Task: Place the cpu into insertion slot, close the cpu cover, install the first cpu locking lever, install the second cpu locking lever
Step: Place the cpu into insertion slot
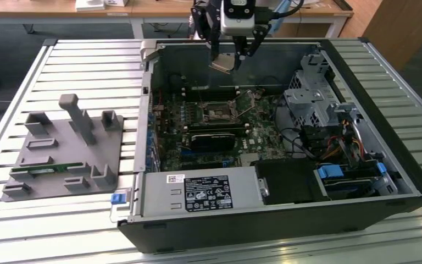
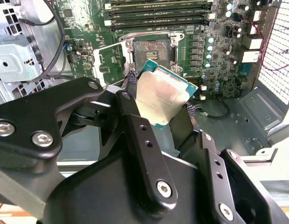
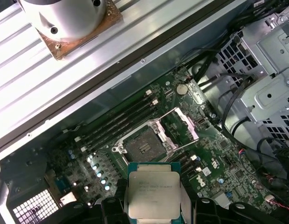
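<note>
A slatted metal table (image 1: 86, 60) carries an open computer case (image 1: 270, 234) lying on its side. A grey plastic tray (image 1: 50, 165) sits just beside it at the exterior view's left. Inside the case the green motherboard (image 1: 171, 135) faces up. The gripper (image 1: 232, 56) hangs above the case near the wall farthest from the exterior camera, well clear of the board. It is closed on the cpu (image 2: 165, 95), with its black fingers (image 2: 133, 116) pinching two opposite edges of the chip. The chip is held tilted, and its metal top shows in the first wrist view. On the board below, the cpu cover (image 3: 180, 127) stands flipped up beside the insertion slot (image 3: 143, 148), whose contact grid lies bare. The cpu is in the air, apart from the slot and not touching it.
</note>
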